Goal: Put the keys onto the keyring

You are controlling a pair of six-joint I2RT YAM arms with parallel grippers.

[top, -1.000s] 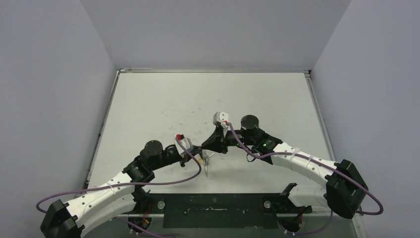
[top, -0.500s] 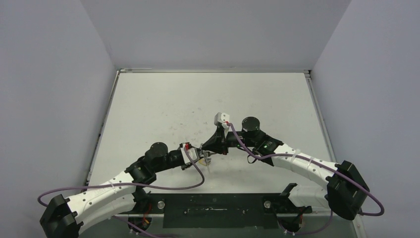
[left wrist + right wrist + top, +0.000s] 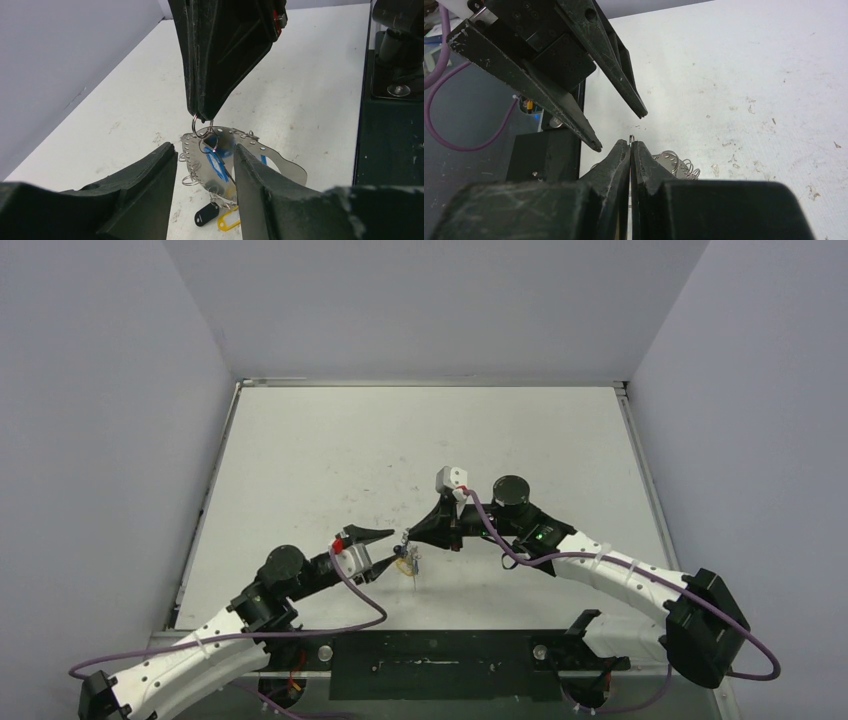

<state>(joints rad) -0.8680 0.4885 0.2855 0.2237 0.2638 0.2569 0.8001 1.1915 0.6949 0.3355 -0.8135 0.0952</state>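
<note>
Our right gripper is clamped shut on the small top loop of the keyring, which hangs below it over the table, between the arms. Blue, black and yellow keys dangle there. Our left gripper stands with jaws apart, one either side of the keyring

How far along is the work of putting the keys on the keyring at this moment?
Not done yet, though the blue, black and yellow keys hang in one bunch under the keyring. In hand: the right gripper is shut on the keyring's top, holding the bunch up. The left gripper stands open, holding nothing. Left: no loose key shows; whether every key is threaded is unclear.
</note>
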